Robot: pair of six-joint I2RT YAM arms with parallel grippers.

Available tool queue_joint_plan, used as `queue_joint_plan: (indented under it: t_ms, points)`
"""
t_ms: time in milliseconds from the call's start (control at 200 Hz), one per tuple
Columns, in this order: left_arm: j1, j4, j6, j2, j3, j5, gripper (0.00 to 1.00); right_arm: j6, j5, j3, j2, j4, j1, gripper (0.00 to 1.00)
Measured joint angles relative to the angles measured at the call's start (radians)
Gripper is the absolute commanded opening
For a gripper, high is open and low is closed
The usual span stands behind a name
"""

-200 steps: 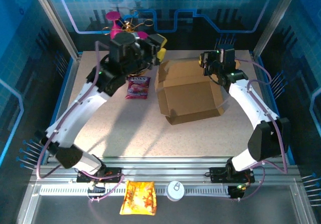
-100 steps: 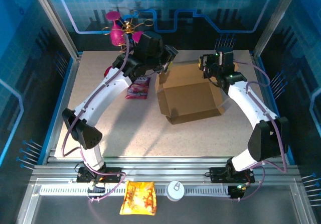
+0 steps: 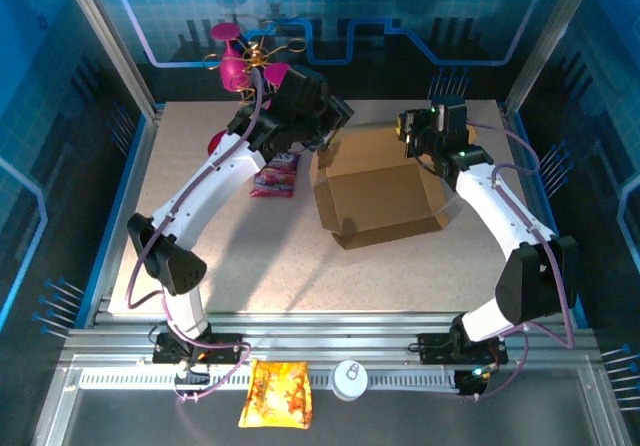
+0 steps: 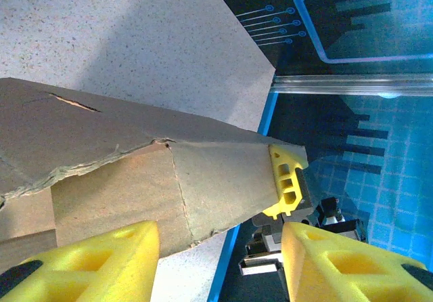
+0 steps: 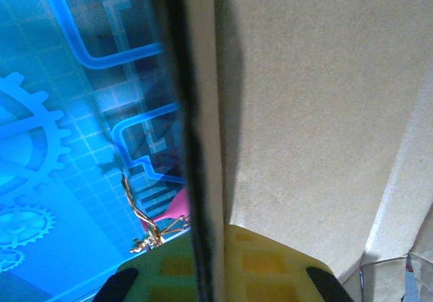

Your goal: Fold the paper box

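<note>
Paper box (image 3: 385,191) is located right of centre on the table (image 3: 213,278), partly erected, with its far flaps not yet closed. The step is judged as mid-fold, with the far end being worked.

A far-right panel edge is pinched between the pressed-together fingers of the right gripper (image 3: 410,131), so the box is steadied there. Left gripper (image 4: 220,238) is positioned at the far-left corner with fingers spread. Nothing is seen clamped between them, and cardboard lies just ahead of the tips.

Next move, as judged: the loose corner flap is to be taken by the left fingers and pushed inward along its crease, with the right pinch used as the anchor. A ragged crease is seen on the panel in the left wrist view, so low force is advised.

Counts:
- table: 1
- paper box: 1
- arms: 2, one gripper each
- snack packets: 2. The pink packet (image 3: 275,176) is on the table just left of the box, and the orange packet (image 3: 275,394) is on the front rail.
- white round lid (image 3: 350,379): 1, beside the orange packet
</note>
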Motion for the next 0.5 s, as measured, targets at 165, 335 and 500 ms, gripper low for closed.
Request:
queue_joint_plan:
  t_ms: [165,335,500]
  points:
    - [0.000,0.002,-0.003,0.014,0.000,0.011,0.53,0.000,0.000,-0.002,-0.006,0.000,0.000,0.00]
    - [0.000,0.002,-0.011,0.046,0.000,0.037,0.51,0.000,-0.001,-0.002,-0.011,0.000,0.000,0.00]
    - [0.000,0.010,-0.033,0.061,-0.009,0.053,0.40,0.000,-0.003,-0.002,-0.011,-0.001,0.002,0.00]
